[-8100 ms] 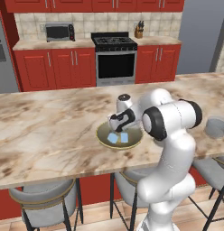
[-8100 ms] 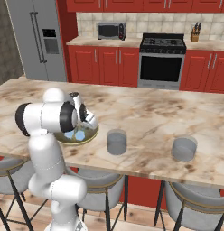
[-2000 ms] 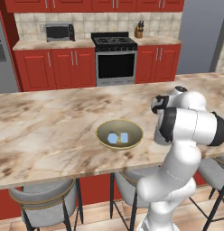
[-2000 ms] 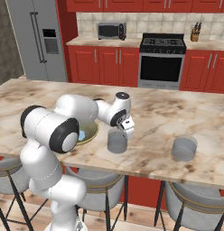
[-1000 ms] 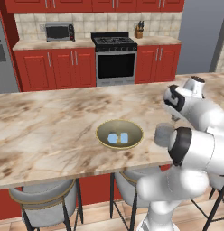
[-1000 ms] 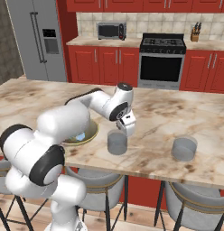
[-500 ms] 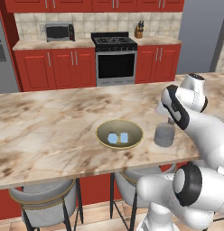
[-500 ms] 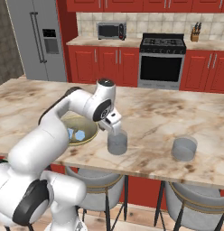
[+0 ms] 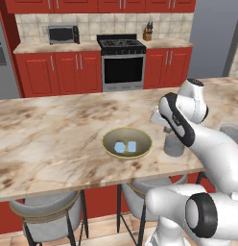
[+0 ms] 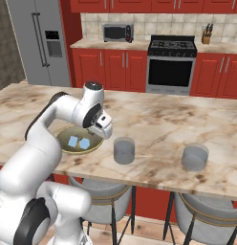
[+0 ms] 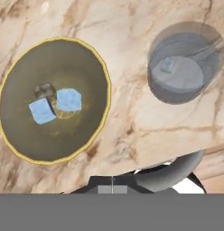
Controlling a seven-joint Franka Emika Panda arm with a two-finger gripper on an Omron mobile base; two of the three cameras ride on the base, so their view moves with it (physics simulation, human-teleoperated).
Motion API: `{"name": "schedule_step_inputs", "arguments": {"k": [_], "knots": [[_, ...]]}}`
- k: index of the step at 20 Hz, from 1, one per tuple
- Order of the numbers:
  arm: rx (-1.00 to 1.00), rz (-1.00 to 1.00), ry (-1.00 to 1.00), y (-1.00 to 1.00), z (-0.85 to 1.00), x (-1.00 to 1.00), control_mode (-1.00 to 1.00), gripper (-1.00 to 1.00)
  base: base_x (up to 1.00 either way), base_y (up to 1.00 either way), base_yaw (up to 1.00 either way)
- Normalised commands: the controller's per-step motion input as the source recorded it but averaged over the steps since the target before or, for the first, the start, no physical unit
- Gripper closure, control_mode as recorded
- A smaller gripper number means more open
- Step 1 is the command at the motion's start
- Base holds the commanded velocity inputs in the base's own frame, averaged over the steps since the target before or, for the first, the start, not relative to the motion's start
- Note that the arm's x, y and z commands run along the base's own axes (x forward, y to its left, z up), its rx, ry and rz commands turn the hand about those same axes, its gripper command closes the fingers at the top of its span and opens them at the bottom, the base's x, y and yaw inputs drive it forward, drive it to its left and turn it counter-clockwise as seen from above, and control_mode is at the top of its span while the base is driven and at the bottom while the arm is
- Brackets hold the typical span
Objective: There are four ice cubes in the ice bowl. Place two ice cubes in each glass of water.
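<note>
inside ice bowl (image 11: 23, 67) two ice cubes (image 11: 56, 104); two glasses (image 10: 123, 150); claw (image 10: 102, 127) state unclear.

The wide shallow bowl (image 11: 54, 100) just below the pincer is dull olive-grey inside with a yellowish-gold rim, and the two small cubes (image 11: 57, 105) in it are pale translucent light blue. The short tumbler (image 11: 186, 62) beside it is see-through grey-blue. The marble counter (image 9: 49, 139) is beige with brown veins.

A home kitchen: red cabinets (image 9: 68, 72) line the back wall, with a black stove (image 9: 123, 65), a microwave (image 9: 62, 33), a knife block (image 9: 148, 34) and a grey fridge (image 10: 41, 45). Up front, a marble island (image 9: 53, 139) with stools (image 9: 46, 216) tucked underneath.
</note>
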Motion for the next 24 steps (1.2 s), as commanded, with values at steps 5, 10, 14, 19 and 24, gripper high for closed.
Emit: {"name": "schedule_step_inputs", "arguments": {"k": [5,10,14,19,24], "knots": [[0.00,0.21,0.01,0.66,0.00,0.00,-1.00,1.00,0.00,0.00,0.00],[-0.02,0.25,0.03,0.38,-0.01,0.00,-1.00,1.00,0.00,0.00,0.00],[0.00,0.03,-0.04,0.41,-0.01,0.08,-1.00,1.00,0.00,0.00,0.00],[-0.01,0.00,-0.02,0.53,0.00,0.11,-1.00,-1.00,0.00,0.00,0.00],[0.00,0.00,0.00,0.24,-0.06,0.09,-1.00,-1.00,0.00,0.00,0.00]]}}
